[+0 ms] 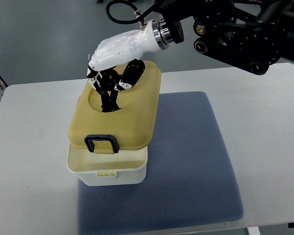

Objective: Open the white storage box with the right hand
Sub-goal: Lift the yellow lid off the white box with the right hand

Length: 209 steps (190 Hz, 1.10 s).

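1. Top view shows a white table (34, 147) with a smooth, matte surface; its far edge runs below a grey floor (39, 39).
2. A blue-grey mat (191, 156) lies on the table, rectangular with rounded corners and a fine woven, dimpled texture. It reaches nearly to the near edge of the table and sits toward the middle and right.
3. The white storage box (107, 169) stands on the left part of the mat, overhanging the mat's left edge onto the table. Its body is a rounded rectangular tub of slightly translucent, glossy white plastic, with a small pale latch tab (107, 173) on the near wall.
4. The lid (127, 122) is a mustard-yellow, smooth plastic shell with rounded corners and a shallow oval recess near its far end. A dark blue loop handle (101, 143) sits at its near edge.
5. The lid is tilted: it is lifted off the body and skewed toward the far right, so the near-left rim of the white body shows beneath it.
6. The right hand (115, 63) has a glossy white shell over the back and black jointed fingers (107, 95). It enters from the upper right on a black arm (239, 34) with a metal wrist ring (162, 33).
7. The fingers are curled down into the lid's recess, gripping the lid.
8. At the left edge of the frame a small part of a person and some patterned material show; details cannot be made out.
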Motion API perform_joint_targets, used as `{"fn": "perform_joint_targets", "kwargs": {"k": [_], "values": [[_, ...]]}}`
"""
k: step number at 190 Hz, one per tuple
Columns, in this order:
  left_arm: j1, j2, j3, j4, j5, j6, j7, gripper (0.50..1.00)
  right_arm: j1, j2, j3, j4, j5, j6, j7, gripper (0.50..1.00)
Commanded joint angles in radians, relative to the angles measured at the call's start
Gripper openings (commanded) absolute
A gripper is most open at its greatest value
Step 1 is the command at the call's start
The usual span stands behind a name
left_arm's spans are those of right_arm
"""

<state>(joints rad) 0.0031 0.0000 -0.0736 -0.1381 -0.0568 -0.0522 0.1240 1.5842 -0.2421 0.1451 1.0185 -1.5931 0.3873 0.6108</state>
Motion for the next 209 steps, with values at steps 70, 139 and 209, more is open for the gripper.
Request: {"fn": "perform_joint_targets", "kwargs": {"k": [70,139,209], "values": [[0.000,0.000,0.000,0.000,0.000,0.000,0.000,1.000,-0.078,-0.239,0.036,-0.037,0.005,-0.076,0.000,0.500],[0.000,0.000,0.000,0.000,0.000,0.000,0.002,1.000,-0.231,-0.292,0.030,-0.149,0.005,-0.205,0.000,0.500],[0.000,0.000,0.000,0.000,0.000,0.000,0.000,1.000,-0.405,-0.329,0.036,-0.187,0.005,-0.304,0.000,0.500]]}}
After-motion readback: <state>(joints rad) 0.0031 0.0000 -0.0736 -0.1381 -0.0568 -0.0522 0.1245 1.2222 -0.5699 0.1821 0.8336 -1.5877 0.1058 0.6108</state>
